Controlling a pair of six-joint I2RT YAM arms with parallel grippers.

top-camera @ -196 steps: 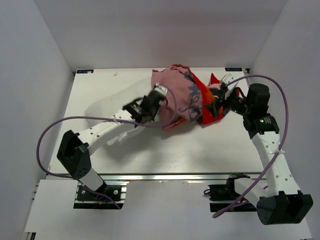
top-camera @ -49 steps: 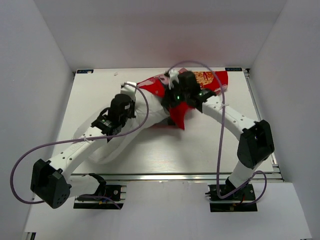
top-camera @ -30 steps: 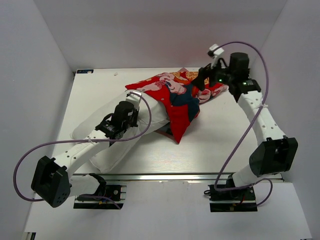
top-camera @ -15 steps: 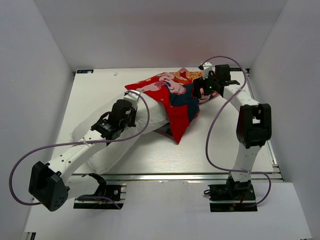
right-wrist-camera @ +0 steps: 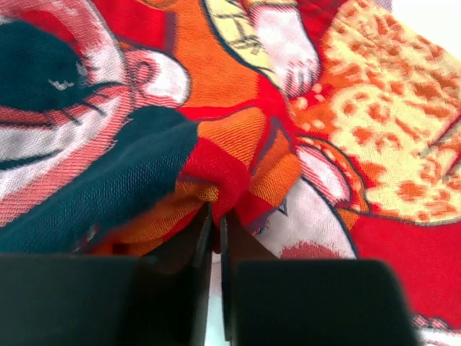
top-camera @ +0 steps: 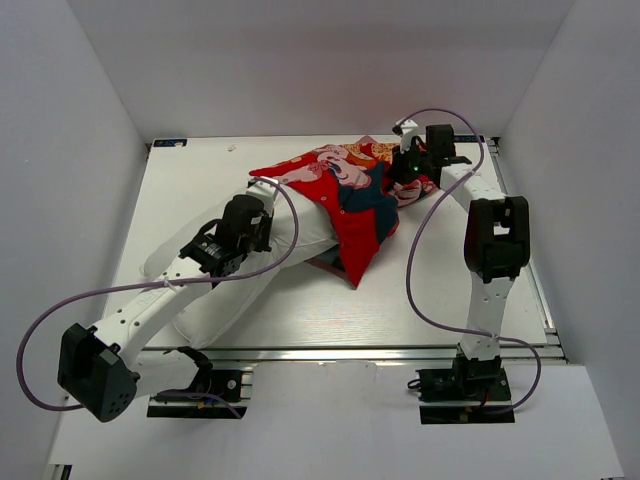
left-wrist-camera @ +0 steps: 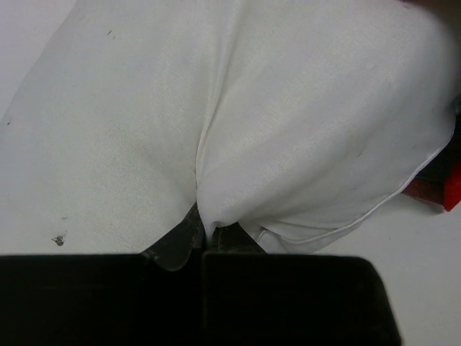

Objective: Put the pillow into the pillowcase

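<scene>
On the surface (top-camera: pixel 430 290) the pillow (top-camera: pixel 205 305) lies with its far end covered by the pillowcase (top-camera: pixel 345 195); pillow fabric is pinched by the left gripper (left-wrist-camera: pixel 205 232), a pillowcase fold by the right gripper (right-wrist-camera: pixel 215 216) — the case should be drawn over slowly, both pinches firm.

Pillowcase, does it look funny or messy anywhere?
Yes. The pillowcase sits crumpled and crooked over only the far end of the pillow; most of the pillow sticks out bare, with small dark specks on it.
</scene>
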